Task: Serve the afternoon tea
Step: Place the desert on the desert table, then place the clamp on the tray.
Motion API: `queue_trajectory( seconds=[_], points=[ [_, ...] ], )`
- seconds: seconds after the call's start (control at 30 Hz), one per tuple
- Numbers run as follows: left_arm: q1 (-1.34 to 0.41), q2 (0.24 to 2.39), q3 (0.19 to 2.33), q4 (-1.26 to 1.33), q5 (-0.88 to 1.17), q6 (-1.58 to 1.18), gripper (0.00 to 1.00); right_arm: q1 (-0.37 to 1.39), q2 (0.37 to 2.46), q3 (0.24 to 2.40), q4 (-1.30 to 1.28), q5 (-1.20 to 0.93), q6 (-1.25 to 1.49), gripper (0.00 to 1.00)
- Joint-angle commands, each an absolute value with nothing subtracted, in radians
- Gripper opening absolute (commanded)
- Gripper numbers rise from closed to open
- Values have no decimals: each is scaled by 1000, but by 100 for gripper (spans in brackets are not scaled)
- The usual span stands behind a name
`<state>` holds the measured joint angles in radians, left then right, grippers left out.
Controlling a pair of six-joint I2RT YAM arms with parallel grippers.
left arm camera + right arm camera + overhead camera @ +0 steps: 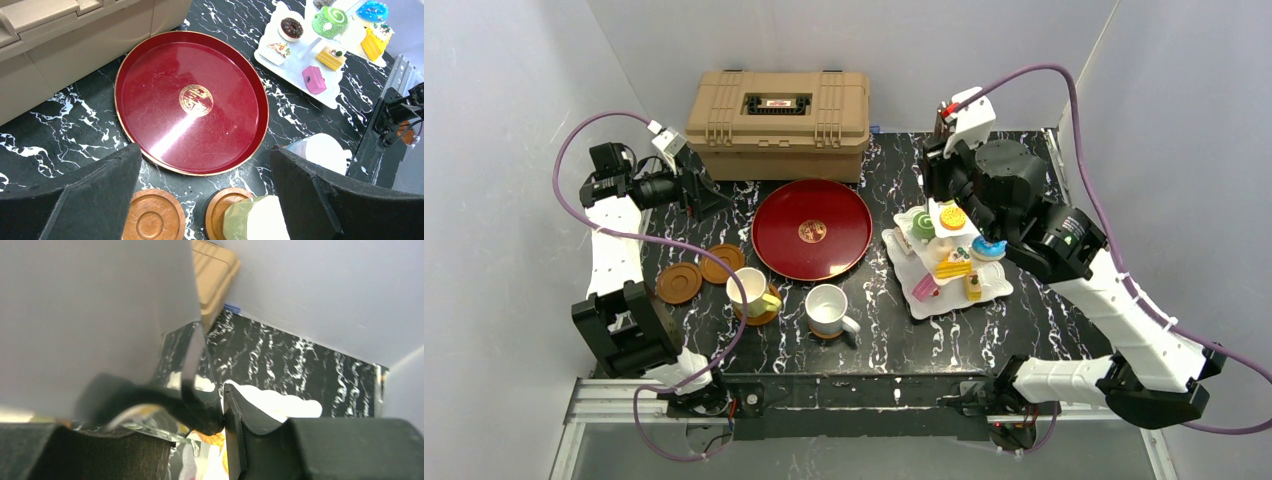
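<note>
The right gripper [223, 412] is closing its black fingers around the thin top loop of the white three-tier scalloped stand [944, 300], which stands at the right. Lifted from that single point it might tilt, and the small colourful toy cakes and doughnuts [952, 218] lying loose on its tiers could slide off. The left gripper [205, 152] hangs agape, far left. Nearer, the pale-yellow mug [746, 290] and white mug [826, 308], insides bare, each stand on a round brown saucer [770, 310]. Two spare saucers [679, 282] lie to their left.

We read no words | dark-red tray [150, 100]: round gold emblem [196, 100] at its centre, a stylised sign we cannot decipher | tan case [724, 125]: small red-and-white label [776, 103] on lid, too small to read
</note>
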<state>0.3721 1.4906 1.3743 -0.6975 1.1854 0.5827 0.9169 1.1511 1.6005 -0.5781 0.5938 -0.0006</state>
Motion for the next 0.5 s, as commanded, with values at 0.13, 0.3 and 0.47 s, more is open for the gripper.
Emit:
queue_trajectory(
  seconds=[0.13,0.3,0.47],
  points=[
    [378,1453,1409,-723,1193,577,98,916,1173,1721,-473,442,29,41],
    [378,1470,1429,-711,1148,550,98,917,1235,1733,-465,284,89,40],
    [379,1515,1454,-618,951,395,98,917,1396,1726,-498,156,176,39]
  ],
)
